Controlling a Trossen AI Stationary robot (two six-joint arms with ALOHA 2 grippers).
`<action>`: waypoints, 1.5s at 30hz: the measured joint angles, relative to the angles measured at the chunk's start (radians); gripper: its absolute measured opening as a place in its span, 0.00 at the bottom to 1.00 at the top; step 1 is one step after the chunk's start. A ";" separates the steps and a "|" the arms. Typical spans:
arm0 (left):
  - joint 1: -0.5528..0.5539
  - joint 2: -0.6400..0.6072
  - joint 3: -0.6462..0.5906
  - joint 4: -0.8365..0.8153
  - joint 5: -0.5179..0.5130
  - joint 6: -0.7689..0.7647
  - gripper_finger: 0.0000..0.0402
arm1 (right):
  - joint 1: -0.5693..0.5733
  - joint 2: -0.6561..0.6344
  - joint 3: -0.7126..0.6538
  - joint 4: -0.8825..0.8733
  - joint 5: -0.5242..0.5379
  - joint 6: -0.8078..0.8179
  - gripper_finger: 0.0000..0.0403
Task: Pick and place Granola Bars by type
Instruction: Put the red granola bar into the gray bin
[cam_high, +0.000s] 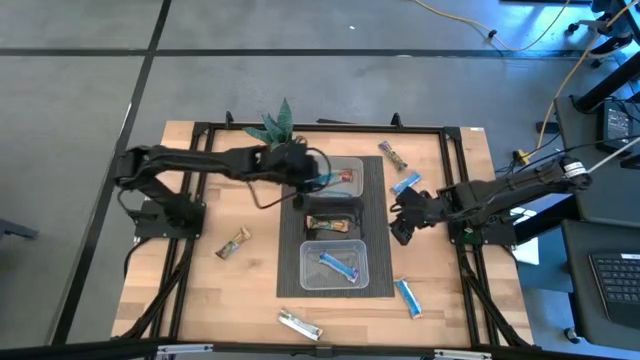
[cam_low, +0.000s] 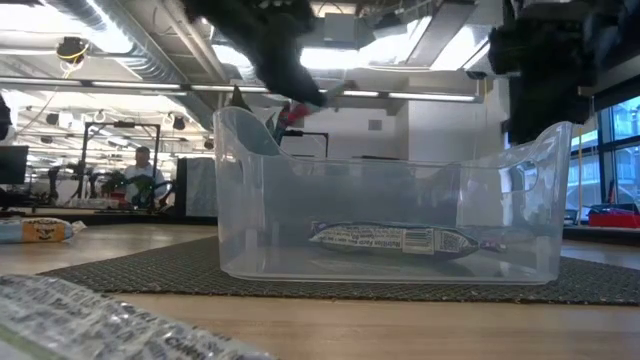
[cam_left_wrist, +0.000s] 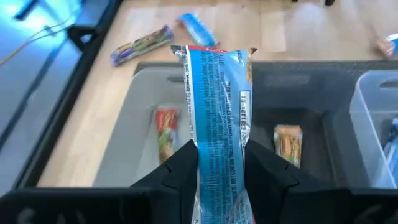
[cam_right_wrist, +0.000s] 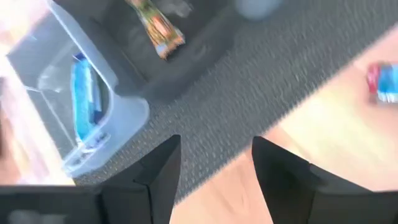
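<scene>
One blue bar (cam_left_wrist: 216, 118) stands lengthwise between left jaws.

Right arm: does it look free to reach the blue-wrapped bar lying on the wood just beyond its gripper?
Probably yes. The right gripper is open and holds nothing, and the blue-wrapped bar lies on bare wooden table close by, nothing on or against it.

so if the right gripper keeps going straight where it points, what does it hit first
Probably the dark mat: the open right gripper points at bare mat between the bin and the wood. Depth is unclear.
</scene>
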 joint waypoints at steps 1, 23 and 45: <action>0.013 0.028 0.018 0.009 0.033 0.019 0.26 | 0.008 0.000 0.000 -0.021 0.000 0.022 0.50; 0.089 0.366 0.092 0.112 0.074 0.144 0.26 | 0.328 0.094 0.008 0.042 0.060 0.433 0.50; 0.086 0.378 0.088 0.113 0.070 0.106 0.32 | 0.531 0.627 0.344 -0.241 -0.229 0.674 0.50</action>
